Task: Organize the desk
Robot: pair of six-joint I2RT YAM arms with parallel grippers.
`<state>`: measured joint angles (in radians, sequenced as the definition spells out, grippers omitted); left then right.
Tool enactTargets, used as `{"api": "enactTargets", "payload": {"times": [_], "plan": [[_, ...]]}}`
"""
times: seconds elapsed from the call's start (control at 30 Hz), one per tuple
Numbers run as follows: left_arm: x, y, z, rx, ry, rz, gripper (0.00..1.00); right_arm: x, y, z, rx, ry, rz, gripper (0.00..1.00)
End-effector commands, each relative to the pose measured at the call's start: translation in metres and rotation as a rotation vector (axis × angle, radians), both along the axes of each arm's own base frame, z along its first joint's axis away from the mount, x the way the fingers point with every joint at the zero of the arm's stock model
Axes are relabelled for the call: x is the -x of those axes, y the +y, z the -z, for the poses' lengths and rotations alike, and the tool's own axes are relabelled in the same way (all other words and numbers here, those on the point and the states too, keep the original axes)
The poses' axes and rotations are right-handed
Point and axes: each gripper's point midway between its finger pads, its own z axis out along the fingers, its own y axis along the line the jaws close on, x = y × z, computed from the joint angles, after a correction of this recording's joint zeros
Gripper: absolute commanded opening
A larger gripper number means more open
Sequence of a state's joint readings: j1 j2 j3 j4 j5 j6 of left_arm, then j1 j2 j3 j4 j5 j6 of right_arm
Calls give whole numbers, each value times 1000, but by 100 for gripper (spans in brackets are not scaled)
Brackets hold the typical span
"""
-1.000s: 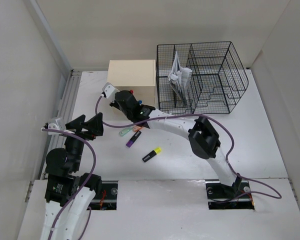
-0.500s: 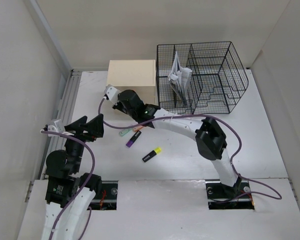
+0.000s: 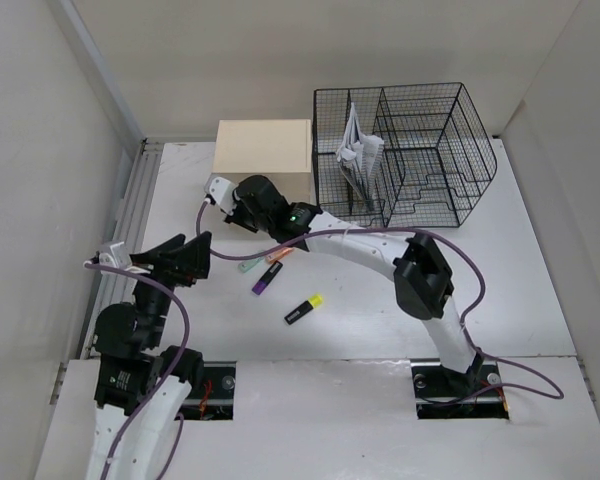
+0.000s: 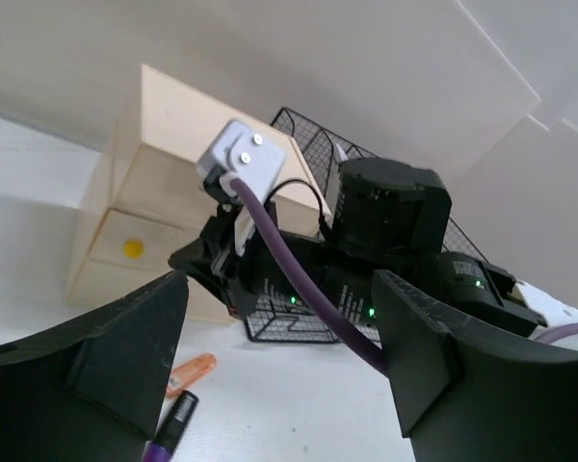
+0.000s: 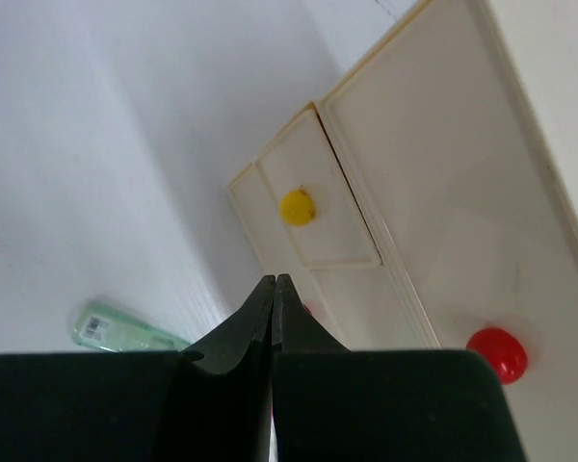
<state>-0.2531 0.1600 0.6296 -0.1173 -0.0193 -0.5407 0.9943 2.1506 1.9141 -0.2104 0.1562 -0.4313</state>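
Observation:
The desk (image 3: pixel 525 265) is a white tabletop with a metal rail (image 3: pixel 130 215) on its left edge. Green (image 3: pixel 248 266), orange (image 3: pixel 279 256) and purple (image 3: pixel 266 280) markers and a yellow-and-black highlighter (image 3: pixel 304 310) lie on it. My right gripper (image 3: pixel 238 212) is shut and empty in front of the beige drawer box (image 3: pixel 263 150). In the right wrist view the shut gripper (image 5: pixel 274 282) points just below the yellow drawer knob (image 5: pixel 298 206). My left gripper (image 3: pixel 187 257) is open and empty, left of the markers. In its wrist view (image 4: pixel 279 385) it faces the right arm.
A black wire mesh organizer (image 3: pixel 410 150) holding papers (image 3: pixel 358 150) stands at the back, right of the drawer box. The drawer box also has a red knob (image 5: pixel 497 353). The green marker (image 5: pixel 125 327) lies near the right gripper. The orange marker (image 4: pixel 188 371) lies ahead of the left gripper.
My right gripper has shifted slightly back and away from the drawer box front. My left gripper has dropped a little toward the near edge.

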Motion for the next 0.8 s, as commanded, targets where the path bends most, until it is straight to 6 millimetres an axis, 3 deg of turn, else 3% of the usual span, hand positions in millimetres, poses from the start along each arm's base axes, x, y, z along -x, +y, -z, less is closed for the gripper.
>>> {"api": "enactTargets", "payload": {"times": [0.0,0.07,0.1,0.13,0.17,0.2,0.23,0.3,0.33,0.37,0.4,0.47,0.5,0.53,0.6,0.63,0.67,0.73,0.77], "plan": [[-1,-15,11,90,8,82,73,-9,-14,-36,-11,-67,46,0],[-5,-17,22,136,31,93,62,-11,-44,-59,8,-131,130,0],[-9,-17,26,169,43,84,46,-16,-58,-70,-7,-152,168,0],[-13,-18,41,229,86,84,36,-16,-77,-57,43,-148,185,0],[-16,-17,41,267,82,82,27,-13,-96,-90,1,-186,199,0],[-18,-19,46,298,91,88,19,-13,-106,-96,-26,-170,160,0],[-26,-22,64,321,137,87,0,-7,-114,-103,-37,-168,117,0],[-36,-29,69,411,155,117,0,10,-137,-121,-80,-170,22,0],[-41,-30,75,434,165,120,0,15,-142,-128,-98,-171,0,10],[-47,-35,91,447,194,132,0,21,-149,-129,-100,-173,-22,33],[-54,-41,90,470,184,161,0,30,-161,-151,-140,-202,-33,69],[-62,-49,105,509,216,192,0,35,-173,-170,-184,-219,-70,83],[-64,-54,91,523,168,231,0,39,-182,-180,-214,-222,-64,85],[-77,-59,109,512,233,227,3,38,-189,-186,-238,-217,-81,85],[-88,-66,116,503,263,243,14,40,-199,-197,-293,-196,-87,83],[-96,-76,125,492,289,283,22,48,-201,-205,-325,-186,-135,82],[-100,-81,126,488,291,305,42,42,-209,-199,-329,-167,-123,81],[-109,-93,113,478,251,373,56,47,-217,-206,-366,-147,-135,77],[-119,-99,133,471,314,374,61,47,-220,-201,-366,-133,-153,75]]}}
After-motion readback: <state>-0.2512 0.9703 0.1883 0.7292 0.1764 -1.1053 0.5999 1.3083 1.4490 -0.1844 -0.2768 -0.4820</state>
